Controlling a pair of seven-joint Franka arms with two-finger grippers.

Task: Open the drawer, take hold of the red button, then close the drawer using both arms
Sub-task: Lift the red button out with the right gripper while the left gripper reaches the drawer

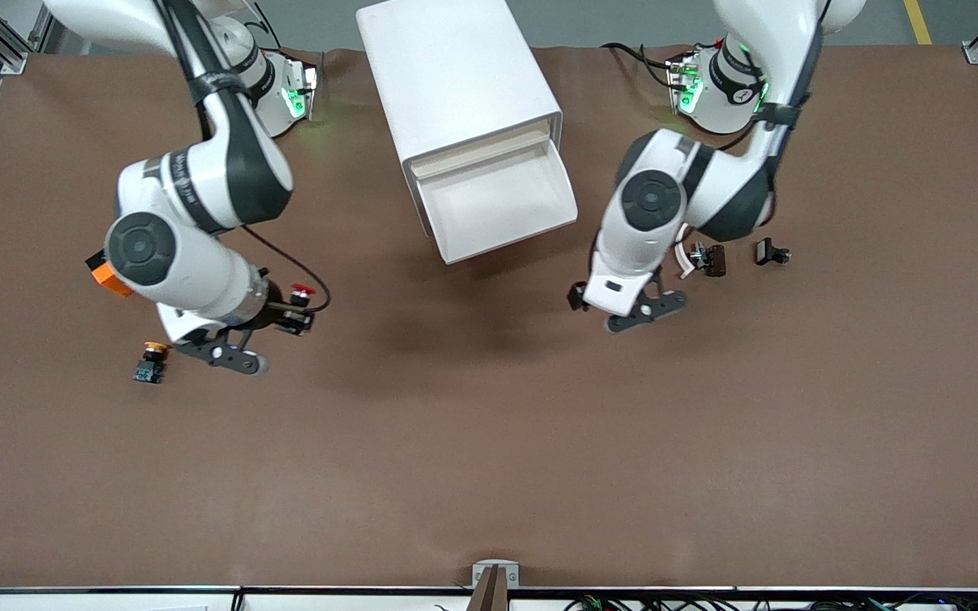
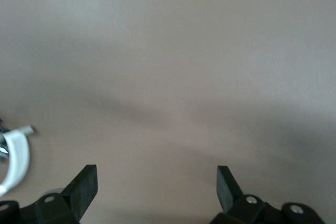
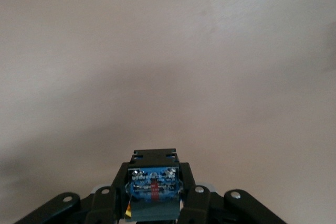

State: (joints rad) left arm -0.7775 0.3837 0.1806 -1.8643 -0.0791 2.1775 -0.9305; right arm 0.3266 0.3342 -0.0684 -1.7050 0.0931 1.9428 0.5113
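Note:
The drawer (image 1: pixel 502 206), lowest in the white cabinet (image 1: pixel 455 76), stands pulled out toward the front camera, and its white tray shows nothing inside. My right gripper (image 1: pixel 292 316) is shut on the button (image 1: pixel 301 293), whose red cap sticks out, over the table toward the right arm's end. In the right wrist view the button's (image 3: pixel 154 184) blue-labelled body sits clamped between the black fingers (image 3: pixel 118 184) of my right gripper (image 3: pixel 155 169). My left gripper (image 1: pixel 581 299) hangs open over bare table beside the drawer, toward the left arm's end. Nothing lies between the fingertips of the left gripper (image 2: pixel 157 182).
An orange-capped button (image 1: pixel 150 360) lies beside the right hand. An orange cube (image 1: pixel 109 277) peeks out from under the right arm. Two small black parts (image 1: pixel 710 259) (image 1: pixel 771 252) and a white curved piece (image 2: pixel 16 156) lie by the left arm.

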